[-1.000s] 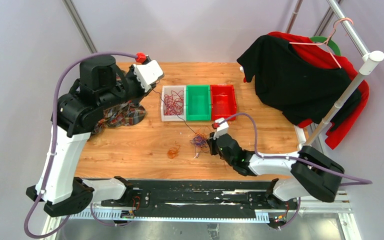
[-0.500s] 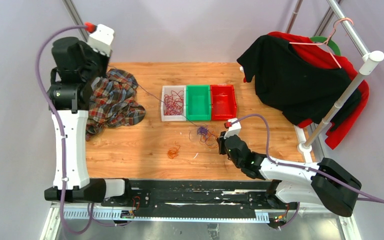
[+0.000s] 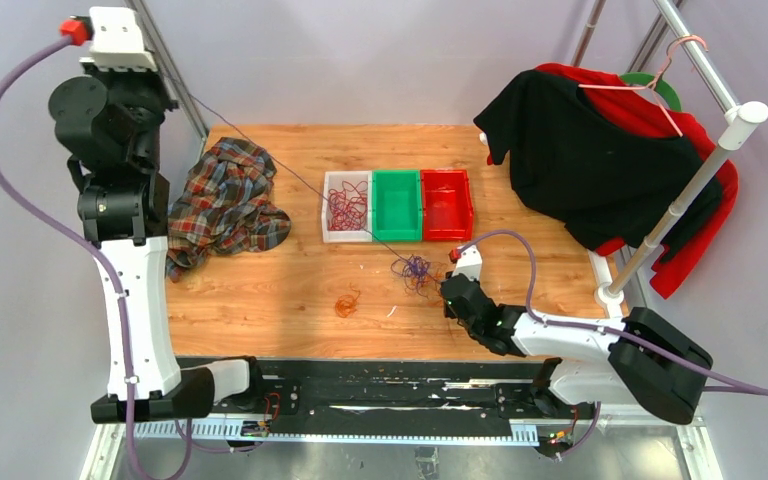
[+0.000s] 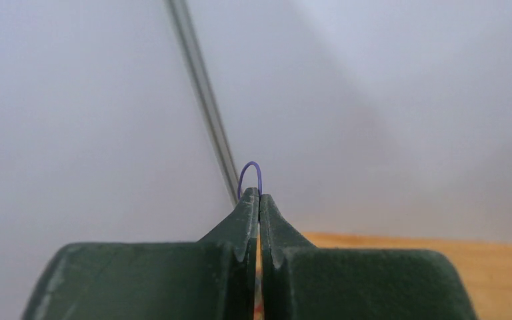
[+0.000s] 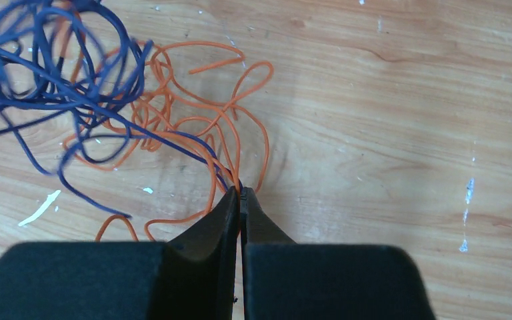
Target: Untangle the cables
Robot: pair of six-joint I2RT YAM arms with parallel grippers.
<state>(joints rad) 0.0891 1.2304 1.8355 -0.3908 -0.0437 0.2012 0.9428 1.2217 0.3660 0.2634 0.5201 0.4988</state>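
My left gripper [image 4: 259,193] is raised high above the table's far left corner [image 3: 160,85], shut on a thin purple cable [image 4: 250,175] that loops out past its tips. That cable [image 3: 300,180] runs taut, slanting down to a tangle of purple and orange cables [image 3: 415,270] on the table. My right gripper [image 5: 241,192] lies low at the tangle's right side [image 3: 447,287], shut on orange strands [image 5: 230,143] and a purple one [image 5: 87,87]. A small orange coil [image 3: 347,302] lies apart to the left.
A white bin [image 3: 332,232] holds dark red cables; green [image 3: 397,205] and red [image 3: 447,203] bins stand beside it. A plaid cloth [image 3: 225,205] lies at the left. Black and red garments [image 3: 580,160] hang from a rack [image 3: 695,170] on the right.
My left arm has swung up and back to the left, drawing the purple cable out long and taut. The right gripper and the tangle have shifted a little to the right.
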